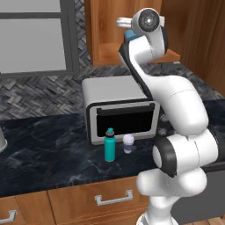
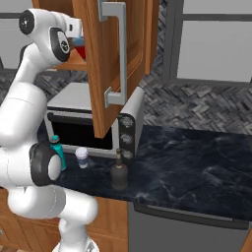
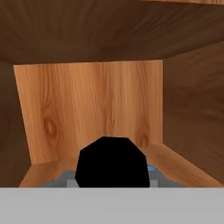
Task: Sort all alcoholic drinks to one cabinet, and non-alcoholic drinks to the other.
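My gripper (image 3: pixel 112 177) reaches into the open wooden wall cabinet (image 3: pixel 96 109) and is shut on the blue bottle; its black cap (image 3: pixel 111 162) stands right in front of the hand camera, just above the shelf floor. A sliver of its blue glass (image 1: pixel 128 35) shows beside the wrist, and its red label (image 2: pixel 79 51) shows behind the cabinet door (image 2: pixel 98 69). On the dark counter stand the slim teal bottle (image 1: pixel 109 145) (image 2: pixel 58 152) and, to its right, the small pale cup (image 1: pixel 128 143) (image 2: pixel 82 157). The near-black round bottle (image 2: pixel 119 173) stands further right.
A grey toaster oven (image 1: pixel 118 107) sits under the cabinet, just behind the teal bottle and cup. The open door with its silver bar handle (image 2: pixel 121 54) hangs over the counter (image 2: pixel 197 157). Low drawers (image 1: pixel 113 198) run below the counter edge.
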Controlling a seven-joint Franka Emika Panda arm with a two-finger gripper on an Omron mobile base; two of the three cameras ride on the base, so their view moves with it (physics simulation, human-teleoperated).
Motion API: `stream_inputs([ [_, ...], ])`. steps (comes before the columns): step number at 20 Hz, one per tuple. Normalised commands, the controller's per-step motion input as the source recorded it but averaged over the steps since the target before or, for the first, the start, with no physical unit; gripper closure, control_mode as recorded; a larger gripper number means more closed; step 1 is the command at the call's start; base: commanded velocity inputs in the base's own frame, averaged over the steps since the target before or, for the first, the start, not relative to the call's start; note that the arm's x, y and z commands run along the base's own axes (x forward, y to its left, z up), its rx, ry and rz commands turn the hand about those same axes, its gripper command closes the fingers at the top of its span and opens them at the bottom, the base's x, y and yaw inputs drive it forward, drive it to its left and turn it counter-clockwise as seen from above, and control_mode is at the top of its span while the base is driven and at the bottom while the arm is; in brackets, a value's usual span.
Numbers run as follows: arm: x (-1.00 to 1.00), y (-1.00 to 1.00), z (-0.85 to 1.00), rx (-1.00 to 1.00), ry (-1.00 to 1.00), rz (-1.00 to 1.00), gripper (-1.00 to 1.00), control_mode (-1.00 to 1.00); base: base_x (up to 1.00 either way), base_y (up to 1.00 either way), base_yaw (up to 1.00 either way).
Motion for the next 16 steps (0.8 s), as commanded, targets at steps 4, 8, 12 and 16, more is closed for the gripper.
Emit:
stream_inputs([
  [4, 0.32, 0.00, -0.19, 0.01, 0.00, 0.00, 1.00, -1.00, 0.00, 0.00, 0.00],
  [8, 0.09, -0.05, -0.17, 0.04, 0.00, 0.00, 1.00, -1.00, 0.00, 0.00, 0.00],
  [12, 0.18, -0.10, -0.04, 0.04, 0.00, 0.00, -1.00, -1.00, 0.00, 0.00, 0.00],
  [16, 0.35, -0.04, 0.00, 0.02, 0.00, 0.00, -1.00, -1.00, 0.00, 0.00, 0.00],
])
